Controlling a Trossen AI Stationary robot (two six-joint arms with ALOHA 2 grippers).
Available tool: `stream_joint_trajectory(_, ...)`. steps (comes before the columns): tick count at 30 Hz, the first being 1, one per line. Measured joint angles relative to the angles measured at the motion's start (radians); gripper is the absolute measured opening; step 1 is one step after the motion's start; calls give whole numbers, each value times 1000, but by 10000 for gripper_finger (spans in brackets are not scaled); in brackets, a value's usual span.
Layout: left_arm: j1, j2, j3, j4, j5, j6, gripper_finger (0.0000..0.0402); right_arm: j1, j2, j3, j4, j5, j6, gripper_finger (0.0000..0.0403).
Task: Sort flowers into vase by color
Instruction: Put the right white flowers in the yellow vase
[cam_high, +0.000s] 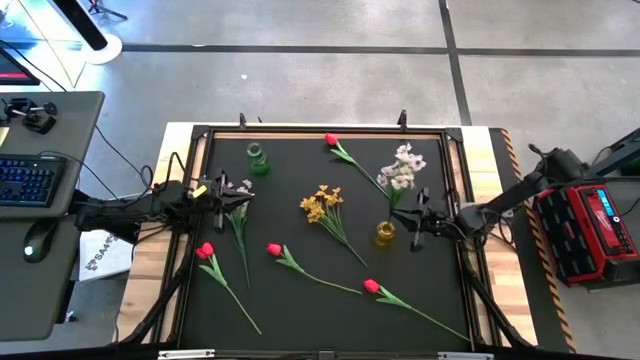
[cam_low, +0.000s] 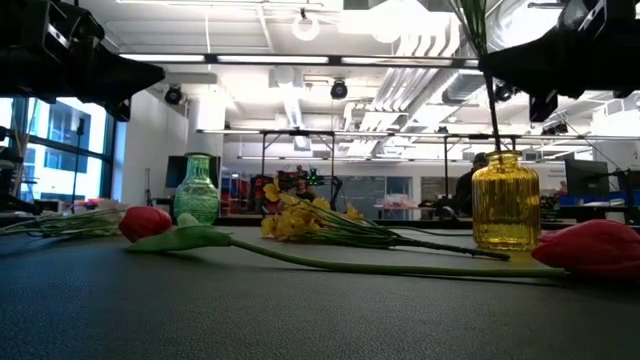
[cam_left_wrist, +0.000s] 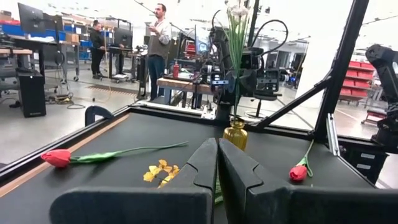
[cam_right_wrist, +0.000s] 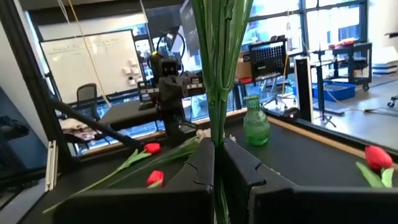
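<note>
White flower bunch (cam_high: 402, 168) clamped in right gripper (cam_high: 421, 222).

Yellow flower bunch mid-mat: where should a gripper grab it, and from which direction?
Probably best on the green stems of the yellow flower bunch, between the blossoms and the stem tips, coming straight down from above. It lies flat on the black mat, so no side approach fits under it, and the stems run close together there, while the blossoms look loose and spread.

On my bench (cam_high: 300, 320), one vase (cam_high: 258, 158) stands upper left and another vase (cam_high: 385, 234) right of centre. Tulips (cam_high: 205, 251) lie along the lower half, a blossom bunch (cam_high: 322, 203) at centre.
</note>
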Motion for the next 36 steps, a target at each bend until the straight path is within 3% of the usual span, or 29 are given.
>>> stream_joint_trajectory(19, 0, 0, 0, 3, 1, 0, 3, -6, 94, 0, -11, -31, 45, 8)
stream_joint_trajectory(36, 0, 0, 0, 3, 1, -10, 3, -6, 93, 0, -115, -25, 107, 191)
